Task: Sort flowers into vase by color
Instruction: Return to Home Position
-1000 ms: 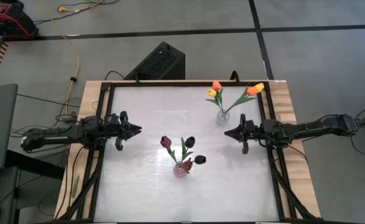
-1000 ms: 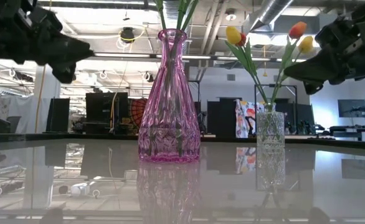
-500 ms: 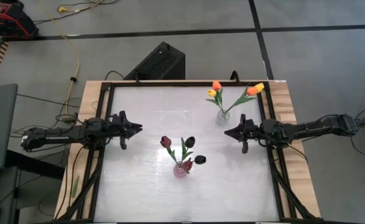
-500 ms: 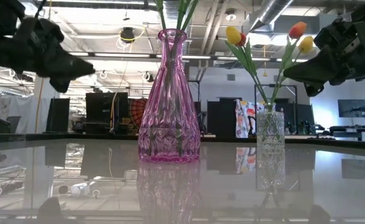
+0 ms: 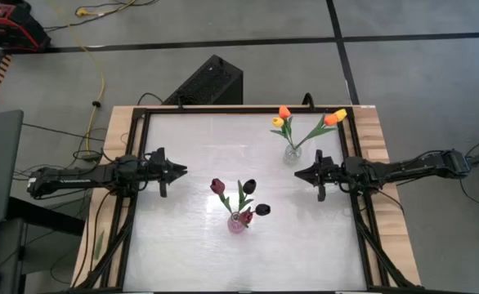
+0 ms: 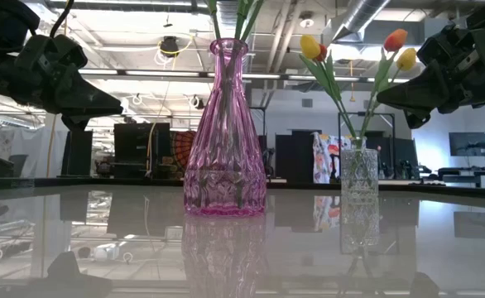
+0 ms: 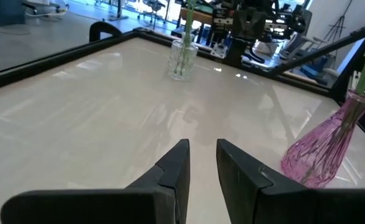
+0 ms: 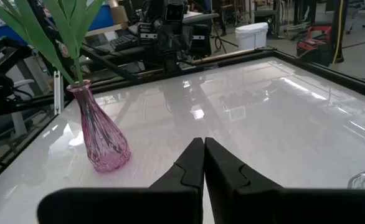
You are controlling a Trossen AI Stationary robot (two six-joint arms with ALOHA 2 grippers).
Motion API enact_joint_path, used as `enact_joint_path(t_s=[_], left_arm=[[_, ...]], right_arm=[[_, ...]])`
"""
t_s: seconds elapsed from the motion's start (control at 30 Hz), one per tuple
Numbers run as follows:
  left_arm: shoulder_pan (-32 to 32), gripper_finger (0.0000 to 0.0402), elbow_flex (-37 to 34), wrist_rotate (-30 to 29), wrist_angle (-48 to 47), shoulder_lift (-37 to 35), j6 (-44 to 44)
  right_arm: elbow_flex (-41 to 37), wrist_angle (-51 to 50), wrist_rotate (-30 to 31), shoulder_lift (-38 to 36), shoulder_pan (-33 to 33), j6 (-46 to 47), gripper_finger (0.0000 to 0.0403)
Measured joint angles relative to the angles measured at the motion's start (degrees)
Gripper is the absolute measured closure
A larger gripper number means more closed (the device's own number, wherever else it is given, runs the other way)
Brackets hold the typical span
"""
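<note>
Only the left gripper (image 5: 176,171) had moved. In the low view it had sunk from the upper corner and nosed a little toward the pink vase (image 6: 224,132). From above it showed a slimmer outline at the table's (image 5: 190,139) 9 o'clock edge. The right gripper (image 5: 299,174), both vases and every tulip sat as they had a second before.

Sorting looked finished. The four dark tulips (image 5: 249,186) stood in the pink vase at about 6 o'clock from the table's centre. The yellow and orange tulips (image 5: 331,119) stood in the clear glass vase (image 5: 292,152) toward 1 o'clock. No flower lay loose on the tabletop.

In its own wrist view the left gripper's fingers (image 7: 176,163) stood slightly parted around nothing. The right gripper's fingers (image 8: 194,158) were pressed together, also empty.

The main risk probably sat with the right arm. Its gripper hung near the clear vase, at roughly 5 o'clock from it. A retreat that swung wide could catch a splayed leaf and tip that narrow, top-heavy vase. The left gripper was farther from the pink vase, though a maroon head leaned its way.
</note>
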Motion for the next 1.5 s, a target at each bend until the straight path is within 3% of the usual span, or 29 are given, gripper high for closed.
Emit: enact_joint_path(t_s=[1.5], left_arm=[[0.02,0.0334,-0.04,-0.02,-0.03,0.00,0.00]], right_arm=[[-0.07,-3.95,-0.03,0.00,0.00,0.02,0.0362]])
